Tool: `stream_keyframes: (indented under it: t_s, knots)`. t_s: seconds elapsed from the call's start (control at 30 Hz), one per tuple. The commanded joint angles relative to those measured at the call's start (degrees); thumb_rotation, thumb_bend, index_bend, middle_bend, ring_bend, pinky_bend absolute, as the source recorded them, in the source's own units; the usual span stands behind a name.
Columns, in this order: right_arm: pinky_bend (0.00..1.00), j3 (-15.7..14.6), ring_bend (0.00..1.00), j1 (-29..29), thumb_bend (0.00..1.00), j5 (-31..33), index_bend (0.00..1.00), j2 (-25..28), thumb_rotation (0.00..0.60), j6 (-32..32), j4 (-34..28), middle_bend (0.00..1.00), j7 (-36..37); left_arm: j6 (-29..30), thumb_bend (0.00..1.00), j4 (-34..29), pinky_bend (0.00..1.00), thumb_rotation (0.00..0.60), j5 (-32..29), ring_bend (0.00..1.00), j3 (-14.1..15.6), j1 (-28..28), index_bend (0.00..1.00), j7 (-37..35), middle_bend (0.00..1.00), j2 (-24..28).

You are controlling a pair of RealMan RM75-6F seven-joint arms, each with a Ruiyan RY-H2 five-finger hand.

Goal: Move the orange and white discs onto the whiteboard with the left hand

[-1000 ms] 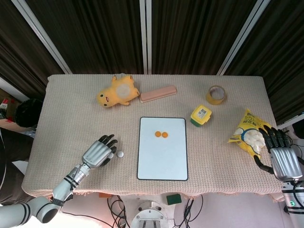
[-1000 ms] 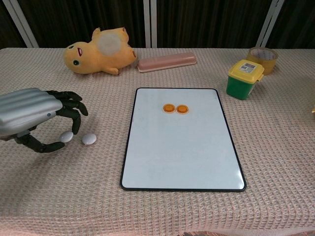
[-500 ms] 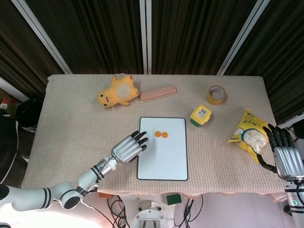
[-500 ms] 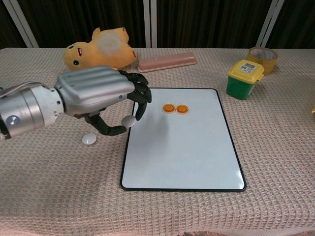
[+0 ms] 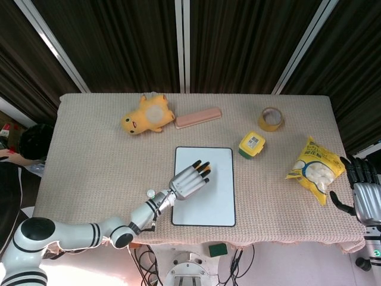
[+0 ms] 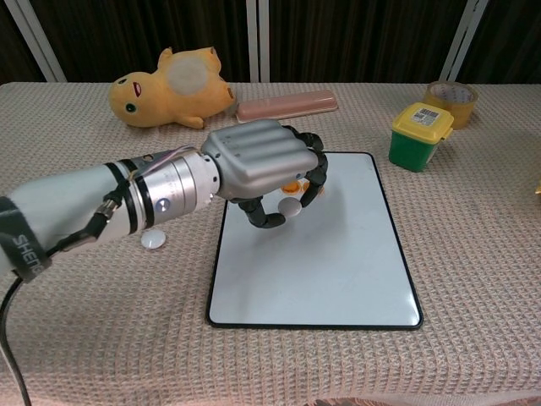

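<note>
I have the silver left hand (image 6: 258, 161) over the upper part of the black-framed rectangular whiteboard (image 6: 338, 262), its dark fingers (image 6: 314, 169) curled downward. A small white disc (image 6: 290, 205) sits pinched between the thumb tip and a fingertip, just above the whiteboard's surface; I cannot tell whether it touches the board. Behind the fingers, a small orange disc (image 6: 292, 185) lies on the whiteboard, mostly hidden by the hand. A second white disc (image 6: 153, 240) lies on the beige woven tablecloth (image 6: 84, 321) just left of the whiteboard, beside my forearm. In the head view the left hand (image 5: 189, 180) reaches across the whiteboard (image 5: 214, 202) from its lower left corner, fingertips (image 5: 202, 168) near the top edge. My right hand (image 5: 364, 196) hangs off the table's edge, well right of the whiteboard, fingers spread, holding nothing.
</note>
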Motion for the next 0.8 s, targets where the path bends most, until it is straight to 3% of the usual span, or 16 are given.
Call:
stream_keyframes:
  t_s: [0.03,0.47,0.8]
  knots:
    - [0.00,0.16,0.00,-0.04,0.31,0.18,0.00,0.05,0.600,0.06,0.25,0.00,0.20,-2.04,0.31,3.42,0.18,0.600,-2.18,0.09,-1.03,-2.66,0.54,0.06,0.23,-2.37]
    - [0.00,0.50,0.00,0.36,0.31,0.91,0.00,-0.01,0.600,-1.09,1.34,0.00,1.65,-3.61,0.31,9.02,0.18,0.600,-5.17,0.09,-1.27,-7.12,0.54,-1.83,0.23,-4.89]
    - [0.00,0.56,0.00,0.38,0.31,0.87,0.00,-0.04,0.600,-1.16,1.53,0.00,2.06,-2.81,0.31,9.77,0.18,0.600,-5.85,0.09,-0.05,-8.03,0.55,-2.53,0.23,-4.94]
